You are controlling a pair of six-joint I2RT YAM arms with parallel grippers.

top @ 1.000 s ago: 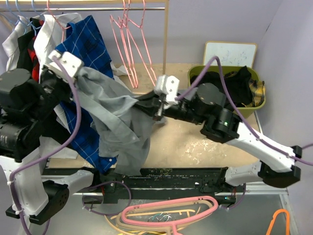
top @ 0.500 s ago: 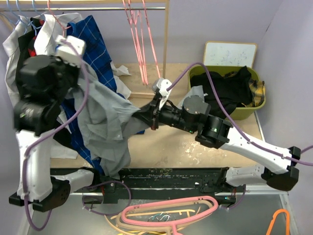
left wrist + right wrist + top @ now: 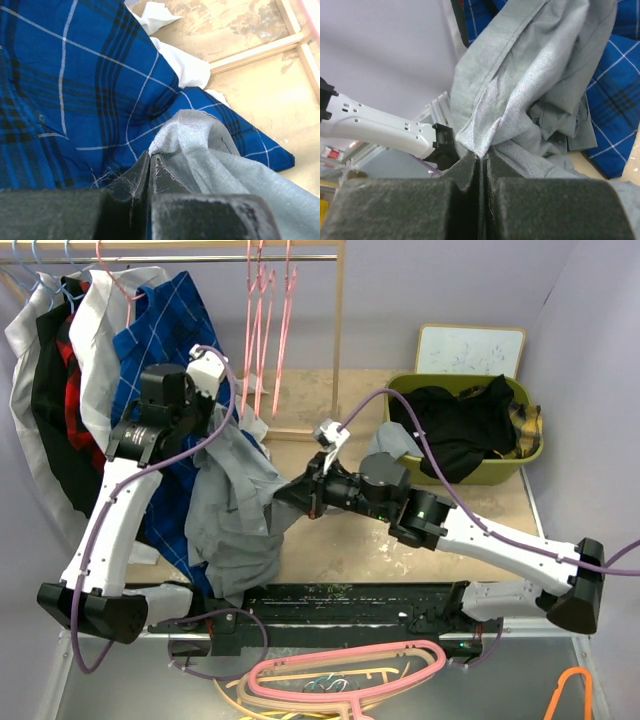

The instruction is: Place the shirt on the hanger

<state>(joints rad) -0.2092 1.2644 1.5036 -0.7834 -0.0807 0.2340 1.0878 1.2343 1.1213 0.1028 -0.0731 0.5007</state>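
The grey shirt (image 3: 235, 515) hangs bunched between both arms, in front of the blue checked shirt (image 3: 165, 335). My left gripper (image 3: 204, 413) is shut on a fold at the grey shirt's upper edge. The left wrist view shows that gripper (image 3: 150, 157) pinching the grey cloth (image 3: 215, 165) over the blue checks. My right gripper (image 3: 292, 496) is shut on the shirt's right side. In the right wrist view its gripper (image 3: 482, 157) clamps a peak of the grey cloth (image 3: 530, 75). Several thin pink hangers (image 3: 265, 330) hang from the rail (image 3: 200, 257), just right of the left gripper, none in the shirt.
Other garments (image 3: 60, 370) hang on the rail at the left. A wooden post (image 3: 340, 330) stands to the right of the hangers. A green bin (image 3: 535, 455) with a black garment sits at the right, a whiteboard (image 3: 470, 350) behind it. Chunky pink hangers (image 3: 350, 670) lie below the table's near edge.
My left arm has swung right and away from the camera with the shirt. My right gripper has moved down, away from the camera, so the shirt bunches closer. The thin hangers have swung.
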